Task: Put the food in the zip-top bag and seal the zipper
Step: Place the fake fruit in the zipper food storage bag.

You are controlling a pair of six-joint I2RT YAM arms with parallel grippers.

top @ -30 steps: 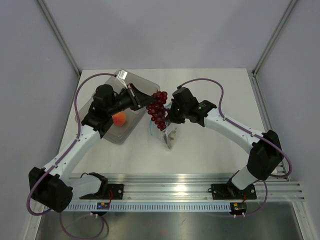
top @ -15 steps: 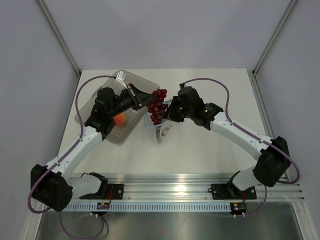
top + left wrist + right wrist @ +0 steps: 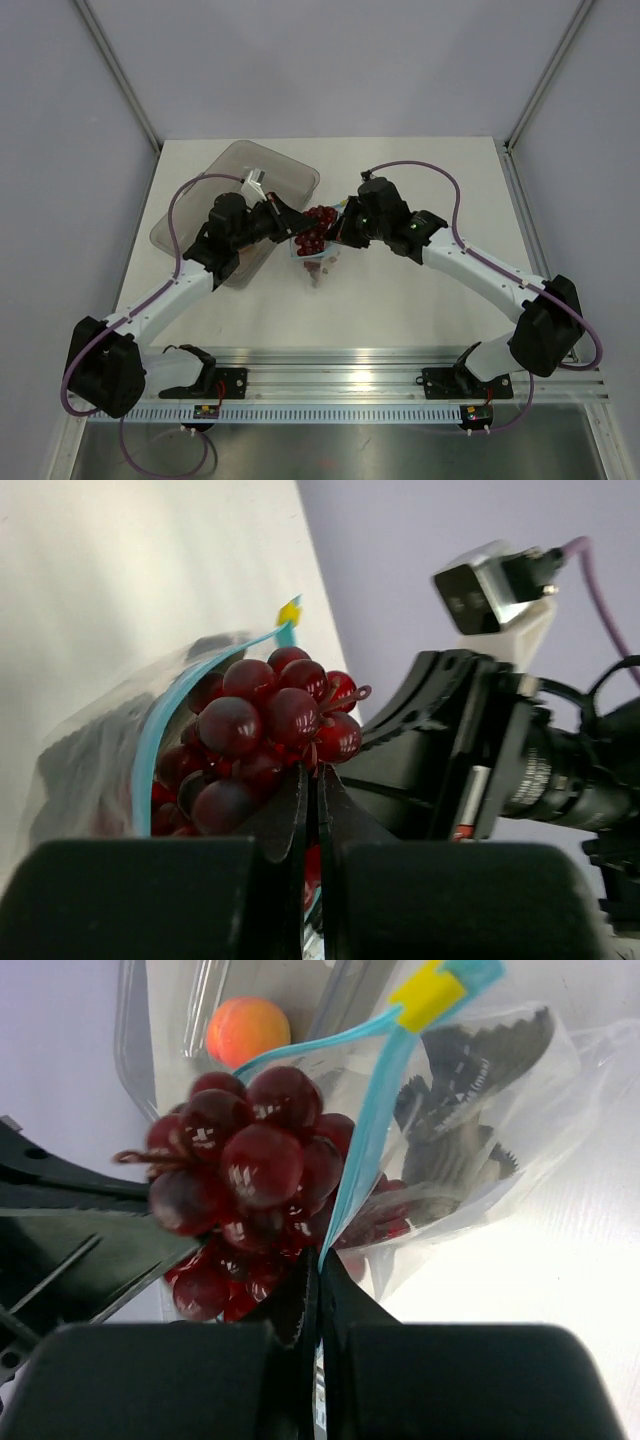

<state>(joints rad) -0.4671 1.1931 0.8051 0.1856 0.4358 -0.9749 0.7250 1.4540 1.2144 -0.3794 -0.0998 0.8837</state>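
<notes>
The bunch of dark red grapes [image 3: 318, 228] hangs by its stem from my left gripper [image 3: 318, 772], which is shut on it. The grapes [image 3: 250, 1170] sit at the mouth of the clear zip-top bag [image 3: 480, 1130], partly past its blue-teal zipper [image 3: 375, 1130]. My right gripper [image 3: 320, 1265] is shut on that zipper edge and holds the mouth up; a yellow slider [image 3: 428, 982] sits at the strip's far end. The bag [image 3: 318, 264] droops to the table below both grippers. The orange peach [image 3: 247, 1030] lies in the tray behind; the left arm hides it in the top view.
The translucent grey tray [image 3: 240, 175] lies at the back left, under my left arm. The two wrists meet almost nose to nose over the table's middle, with the right gripper's body [image 3: 450, 740] close in front of the left one.
The left arm has carried the grapes down into the bag's mouth. The right gripper has barely moved, still holding the bag's edge.
</notes>
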